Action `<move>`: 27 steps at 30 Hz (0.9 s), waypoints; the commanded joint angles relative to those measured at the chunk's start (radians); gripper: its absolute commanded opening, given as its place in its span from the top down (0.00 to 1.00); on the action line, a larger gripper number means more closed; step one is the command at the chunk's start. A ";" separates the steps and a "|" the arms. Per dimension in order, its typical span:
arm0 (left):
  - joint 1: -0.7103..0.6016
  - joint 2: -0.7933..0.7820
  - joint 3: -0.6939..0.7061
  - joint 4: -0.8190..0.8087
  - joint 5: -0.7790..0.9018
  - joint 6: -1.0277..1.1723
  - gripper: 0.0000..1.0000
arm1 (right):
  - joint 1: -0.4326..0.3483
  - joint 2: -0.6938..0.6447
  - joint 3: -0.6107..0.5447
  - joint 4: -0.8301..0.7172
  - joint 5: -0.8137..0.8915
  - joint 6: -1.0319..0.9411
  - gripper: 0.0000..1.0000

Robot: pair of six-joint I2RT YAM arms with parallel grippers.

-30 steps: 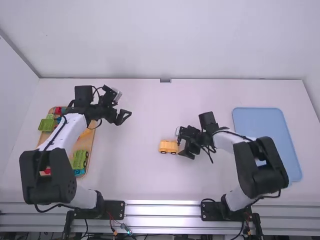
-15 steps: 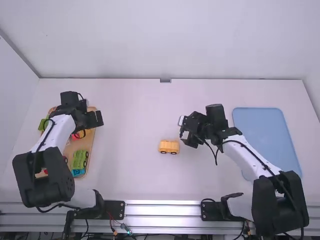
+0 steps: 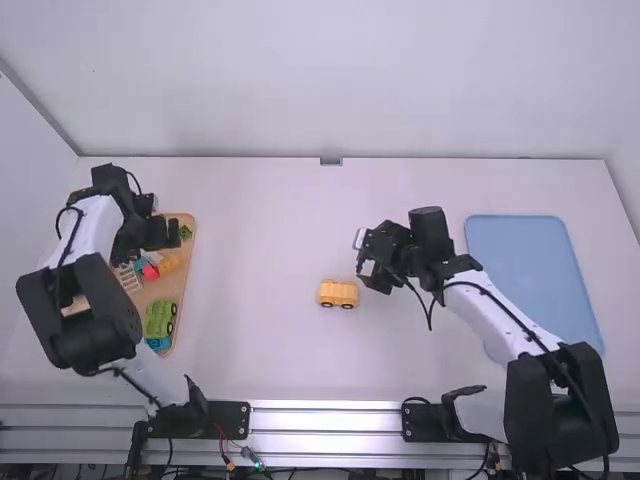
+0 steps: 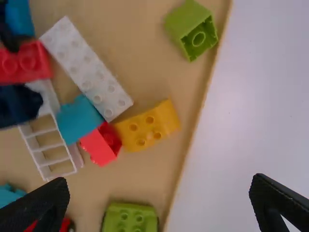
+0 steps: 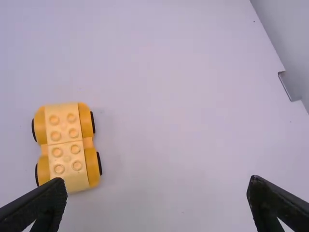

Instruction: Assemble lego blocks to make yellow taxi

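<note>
White tabletop (image 3: 270, 220) holds a wooden tray (image 3: 152, 291), partly hidden behind the left arm (image 3: 95, 228) (both arms' jaws spread).

Left arm (image 3: 95, 228) bent forward, right arm (image 3: 500, 315) angled inward, left gripper (image 3: 165, 234) and right gripper (image 3: 368, 275) both spread wide.

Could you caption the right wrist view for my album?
A yellow toy car on a white table, with the robot's open gripper nearby.

No readable text or numbers anywhere.
</note>
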 commanded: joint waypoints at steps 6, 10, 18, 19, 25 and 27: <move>0.002 0.227 0.208 -0.145 -0.061 0.461 0.02 | 0.002 -0.011 0.021 0.002 0.007 0.016 0.01; 0.002 0.292 0.208 -0.141 -0.057 0.653 0.19 | -0.006 -0.011 0.021 0.003 0.006 0.016 0.01; 0.002 0.296 0.127 -0.103 -0.020 0.830 0.38 | -0.013 -0.011 0.021 0.012 0.005 0.016 0.01; 0.002 0.296 0.116 -0.089 -0.020 0.847 0.40 | -0.011 -0.011 0.021 0.016 0.006 0.017 0.01; 0.002 0.296 0.072 -0.010 -0.038 0.855 0.42 | -0.013 -0.011 0.021 0.034 0.006 0.048 0.01; 0.002 0.296 0.060 0.009 -0.039 0.867 0.43 | -0.013 -0.011 0.021 0.036 0.006 0.054 0.01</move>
